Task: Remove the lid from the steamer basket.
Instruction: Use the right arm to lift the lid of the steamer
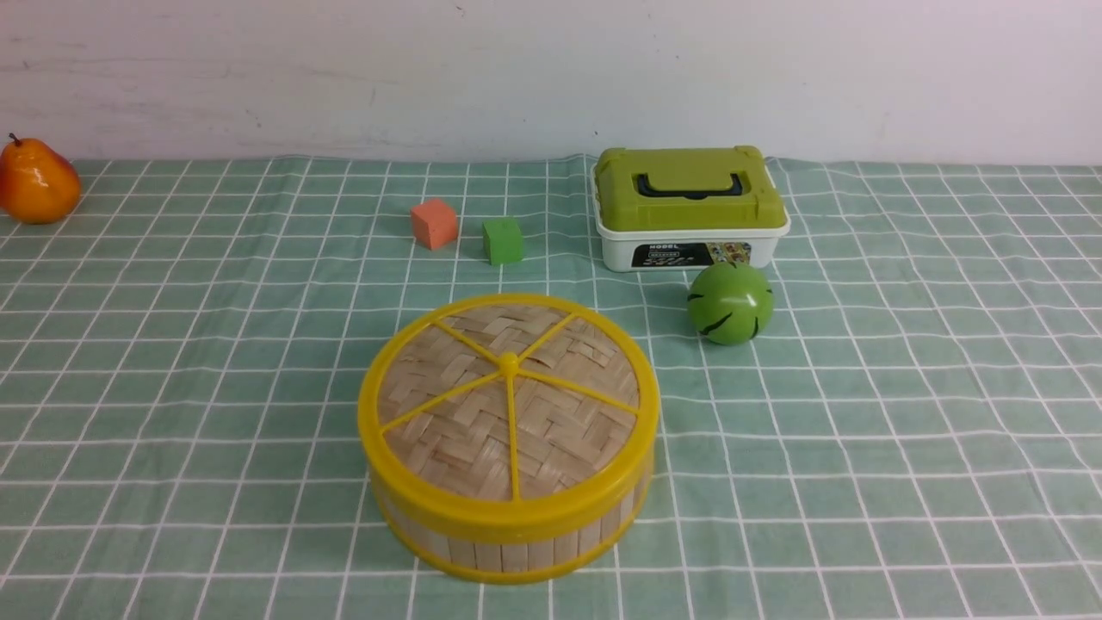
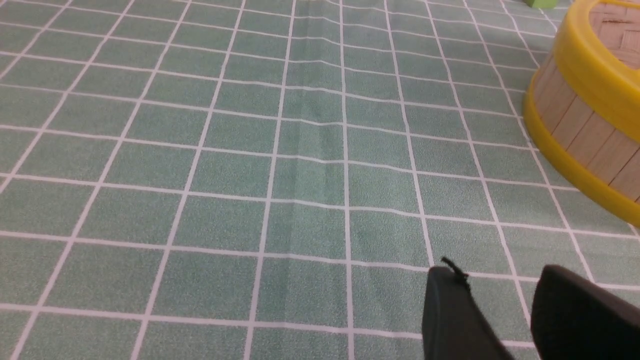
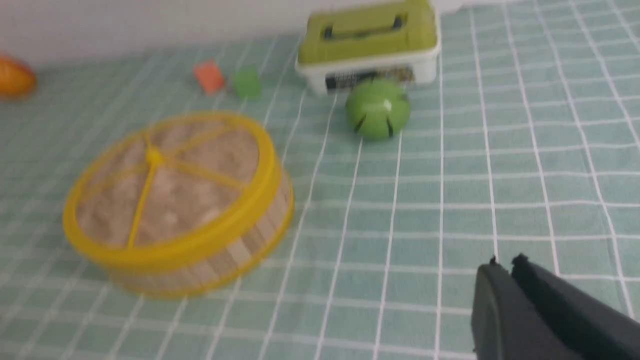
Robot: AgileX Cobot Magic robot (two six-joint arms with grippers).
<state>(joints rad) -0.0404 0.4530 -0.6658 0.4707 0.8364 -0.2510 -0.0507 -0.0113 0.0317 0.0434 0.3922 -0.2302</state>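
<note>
Lid (image 1: 508, 405) is seated flat on the steamer basket (image 1: 516, 542), yellow rim flush all round with no gap showing. The step is not yet begun. The basket stands alone on the checked cloth (image 1: 904, 387), midway between the left and right edges and nearer the near edge than the far one. I judge it is set clear of everything else so that either arm can reach the rim or the centre knob (image 1: 509, 362) unobstructed.

Clutter lies toward the far edge:
- pear (image 1: 36, 182) at the far-left corner
- orange cube (image 1: 433, 223) and green cube (image 1: 503, 240) side by side
- white box with green lid (image 1: 689, 207)
- green ball (image 1: 730, 303) just in front of the box, well apart from the basket

Neither arm shows in the front view, so both are held back over the near edge.

Left gripper (image 2: 497, 280) is low over bare cloth, pointed forward, with the basket wall off to its inner side. Its fingers are apart, cloth is visible between them, and it holds nothing.

Right gripper (image 3: 506, 265) sits higher and looks down across the bench at the lid. That view is blurred, but the fingers appear pressed together and empty.

The right arm has the better line to the knob. It would need to open first.
</note>
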